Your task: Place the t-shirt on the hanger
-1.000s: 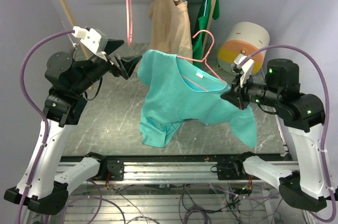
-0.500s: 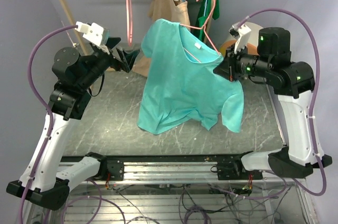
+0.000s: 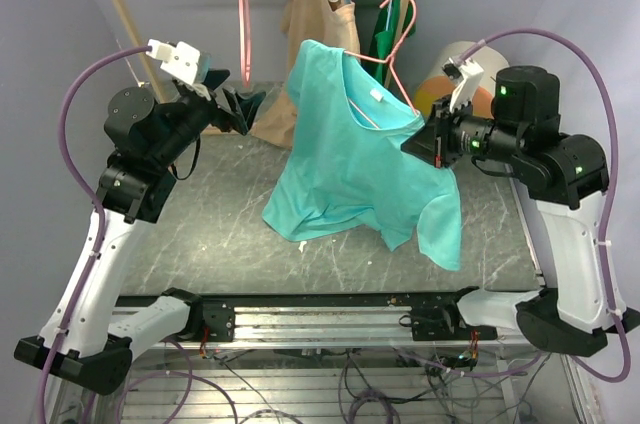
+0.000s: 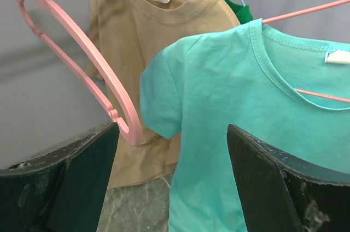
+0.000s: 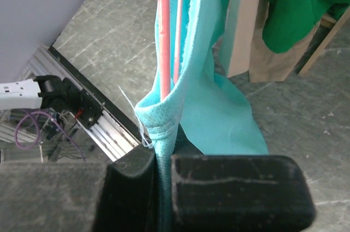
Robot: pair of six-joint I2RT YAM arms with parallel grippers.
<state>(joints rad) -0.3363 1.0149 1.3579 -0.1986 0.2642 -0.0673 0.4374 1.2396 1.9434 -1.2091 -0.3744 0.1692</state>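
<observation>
Top view: the t-shirt [image 3: 360, 159] hangs in the air above the worktop [image 3: 200, 224], draped on the hanger [image 3: 402, 44]. The hanger's hook stands up in front of the green top [image 3: 383, 36], below the bar of the rack [image 3: 122, 9]. One shoulder sits high at the hanger's far end. The other shoulder is at the right hand [image 3: 415, 147], with sleeve and hem sagging below it. From here we cannot judge how far that hand is open. The right wrist view settles it: the two fingers [image 5: 235, 188] are pressed together on a fold of teal cloth, and the pink hanger arm runs up out of that fold, so the right hand is clamped on t-shirt and hanger together. Whether the pads touch the wire itself we cannot tell, since cloth covers it. The left hand [image 3: 250, 112] is held up to the left of the t-shirt, apart from it. The left wrist view shows what the top view does not: its fingers [image 4: 82, 177] are spread wide with nothing between them. Beyond the gap we see the t-shirt's free sleeve, the hanger wire crossing the neck opening, and the beige top [image 4: 147, 40] behind. A spare hanger [image 4: 82, 46], also pink, hangs by the tip of the finger on that view's left side, but we cannot tell whether they touch. Only the top view shows a white and orange drum [image 3: 455, 64] behind the right arm.
</observation>
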